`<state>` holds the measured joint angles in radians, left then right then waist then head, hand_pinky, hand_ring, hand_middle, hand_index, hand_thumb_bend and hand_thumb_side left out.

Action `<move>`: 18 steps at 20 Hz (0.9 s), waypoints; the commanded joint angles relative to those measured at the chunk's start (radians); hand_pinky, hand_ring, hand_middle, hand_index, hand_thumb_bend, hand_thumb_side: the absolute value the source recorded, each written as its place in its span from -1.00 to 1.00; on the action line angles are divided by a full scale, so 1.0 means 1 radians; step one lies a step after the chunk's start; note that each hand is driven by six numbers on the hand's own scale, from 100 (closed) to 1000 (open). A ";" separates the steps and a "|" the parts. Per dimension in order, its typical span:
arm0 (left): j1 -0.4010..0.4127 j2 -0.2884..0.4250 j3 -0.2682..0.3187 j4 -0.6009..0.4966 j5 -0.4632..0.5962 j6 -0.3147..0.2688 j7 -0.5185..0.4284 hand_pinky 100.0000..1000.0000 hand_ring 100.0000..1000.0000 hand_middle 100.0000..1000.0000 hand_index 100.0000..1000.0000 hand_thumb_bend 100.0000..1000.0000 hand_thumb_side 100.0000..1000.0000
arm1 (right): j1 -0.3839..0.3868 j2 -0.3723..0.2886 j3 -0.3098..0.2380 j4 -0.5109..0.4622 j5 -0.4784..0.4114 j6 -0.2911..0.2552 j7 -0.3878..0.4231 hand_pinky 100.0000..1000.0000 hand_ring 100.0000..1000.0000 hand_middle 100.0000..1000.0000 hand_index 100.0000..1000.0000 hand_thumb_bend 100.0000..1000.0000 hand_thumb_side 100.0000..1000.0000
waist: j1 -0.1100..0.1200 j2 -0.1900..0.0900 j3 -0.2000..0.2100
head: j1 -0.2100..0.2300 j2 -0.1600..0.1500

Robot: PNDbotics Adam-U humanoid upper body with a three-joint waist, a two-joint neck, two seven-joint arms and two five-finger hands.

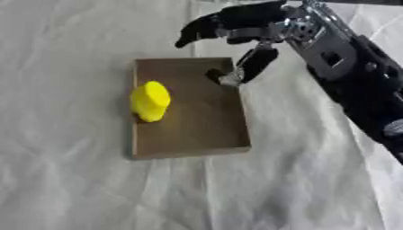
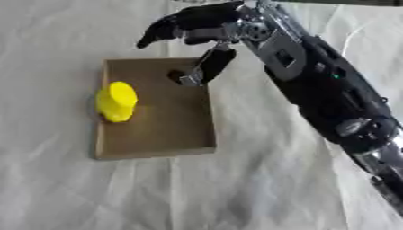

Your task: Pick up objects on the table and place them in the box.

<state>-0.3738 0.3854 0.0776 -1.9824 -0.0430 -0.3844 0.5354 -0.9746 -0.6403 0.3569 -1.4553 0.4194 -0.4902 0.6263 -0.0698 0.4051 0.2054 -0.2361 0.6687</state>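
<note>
Right hand (image 1: 250, 33) is seen reaching in from the upper right, hovering over the far right corner of the box (image 1: 189, 150), with its fingers (image 1: 197, 31) stretched leftward and relaxed while the thumb (image 1: 258, 63) hangs down toward the box's right wall. The dark and silvery thumb tip is seen over the far right corner of the box floor. The hand is judged to be held above the box so that whatever is carried falls inside the walls and not onto the cloth. The box, a shallow brown cardboard tray, is set on the tabletop (image 1: 71, 179), which is covered by a wrinkled white cloth, roughly midway between the left and right edges. Inside it, a yellow object (image 1: 150, 101) with a rounded top is lying against the left wall, clear of the thumb. No other loose object is seen on the cloth around the box, so the task is judged to be near its end. No left hand is shown in either view.
</note>
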 commanded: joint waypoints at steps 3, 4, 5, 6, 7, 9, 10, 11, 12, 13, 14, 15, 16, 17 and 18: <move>-0.003 0.013 0.008 -0.018 0.002 0.002 0.000 0.73 0.54 0.50 0.60 -0.40 -0.11 | 0.034 -0.109 -0.084 -0.074 -0.023 0.057 -0.051 0.88 1.00 0.74 0.91 -1.00 -0.66 | 0.001 -0.021 -0.005 | 0.011 -0.002; -0.002 0.014 0.009 -0.018 0.000 0.003 0.001 0.73 0.54 0.50 0.60 -0.41 -0.10 | 0.052 -0.136 -0.100 -0.080 -0.022 0.069 -0.065 0.87 1.00 0.72 0.90 -1.00 -0.68 | 0.000 -0.020 -0.007 | 0.015 -0.005; -0.001 0.015 0.010 -0.018 -0.001 0.003 0.003 0.73 0.54 0.50 0.60 -0.41 -0.10 | 0.077 -0.168 -0.121 -0.085 -0.019 0.080 -0.084 0.86 1.00 0.72 0.89 -1.00 -0.70 | -0.001 -0.019 -0.010 | 0.018 -0.008; -0.001 0.015 0.011 -0.018 -0.003 0.004 0.004 0.73 0.54 0.50 0.60 -0.41 -0.10 | 0.105 -0.202 -0.142 -0.087 -0.012 0.091 -0.104 0.86 1.00 0.73 0.89 -1.00 -0.76 | -0.002 -0.018 -0.012 | 0.021 -0.011; 0.000 0.016 0.013 -0.018 -0.004 0.004 0.005 0.73 0.54 0.50 0.60 -0.41 -0.10 | 0.134 -0.234 -0.164 -0.087 -0.003 0.100 -0.125 0.86 1.00 0.73 0.89 -1.00 -0.80 | -0.002 -0.018 -0.014 | 0.024 -0.013; 0.001 0.019 0.015 -0.018 -0.007 0.003 0.008 0.73 0.54 0.50 0.60 -0.41 -0.10 | 0.201 -0.296 -0.206 -0.077 0.017 0.117 -0.167 0.86 1.00 0.74 0.90 -0.89 -0.87 | -0.001 -0.016 -0.018 | 0.031 -0.019; 0.002 0.020 0.016 -0.018 -0.009 0.003 0.010 0.73 0.54 0.51 0.60 -0.41 -0.10 | 0.233 -0.322 -0.227 -0.068 0.025 0.126 -0.187 0.86 1.00 0.74 0.90 -0.85 -0.90 | 0.000 -0.014 -0.021 | 0.035 -0.021; 0.002 0.020 0.016 -0.018 -0.010 0.003 0.011 0.73 0.54 0.51 0.60 -0.41 -0.10 | 0.263 -0.343 -0.247 -0.057 0.029 0.135 -0.207 0.86 1.00 0.74 0.90 -0.84 -0.90 | 0.000 -0.013 -0.024 | 0.038 -0.024; 0.001 0.021 0.017 -0.018 -0.011 0.004 0.012 0.73 0.54 0.51 0.60 -0.41 -0.10 | 0.291 -0.361 -0.263 -0.046 0.035 0.143 -0.225 0.86 1.00 0.74 0.90 -0.78 -0.90 | 0.001 -0.011 -0.028 | 0.042 -0.026; 0.001 0.021 0.017 -0.018 -0.012 0.004 0.013 0.73 0.54 0.51 0.60 -0.41 -0.10 | 0.318 -0.377 -0.278 -0.036 0.042 0.150 -0.242 0.86 1.00 0.74 0.90 -0.77 -0.89 | 0.003 -0.010 -0.031 | 0.045 -0.029; 0.000 0.021 0.017 -0.018 -0.013 0.004 0.013 0.73 0.54 0.51 0.60 -0.41 -0.10 | 0.344 -0.390 -0.290 -0.028 0.049 0.155 -0.258 0.86 1.00 0.74 0.90 -0.76 -0.87 | 0.004 -0.008 -0.034 | 0.047 -0.031; 0.000 0.020 0.017 -0.018 -0.014 0.004 0.013 0.73 0.54 0.51 0.60 -0.41 -0.10 | 0.366 -0.400 -0.301 -0.023 0.054 0.158 -0.273 0.86 1.00 0.75 0.90 -0.77 -0.87 | 0.006 -0.006 -0.036 | 0.049 -0.032; 0.000 0.020 0.017 -0.018 -0.015 0.004 0.014 0.73 0.54 0.51 0.60 -0.42 -0.10 | 0.385 -0.407 -0.310 -0.020 0.058 0.161 -0.285 0.87 1.00 0.75 0.91 -0.77 -0.86 | 0.007 -0.005 -0.037 | 0.051 -0.032; 0.000 0.020 0.017 -0.018 -0.016 0.003 0.014 0.73 0.54 0.51 0.60 -0.42 -0.10 | 0.404 -0.413 -0.319 -0.017 0.061 0.164 -0.296 0.87 1.00 0.75 0.91 -0.76 -0.85 | 0.009 -0.003 -0.039 | 0.052 -0.032; 0.001 0.020 0.017 -0.018 -0.017 0.003 0.015 0.73 0.54 0.51 0.60 -0.42 -0.10 | 0.420 -0.418 -0.325 -0.014 0.064 0.167 -0.304 0.87 1.00 0.75 0.92 -0.74 -0.83 | 0.010 -0.002 -0.041 | 0.053 -0.032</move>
<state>-0.3685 0.3859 0.0844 -1.9824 -0.0533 -0.3805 0.5451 -0.5478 -1.0031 0.0588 -1.4704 0.4749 -0.3274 0.3392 -0.0627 0.4223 0.1654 -0.1866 0.6484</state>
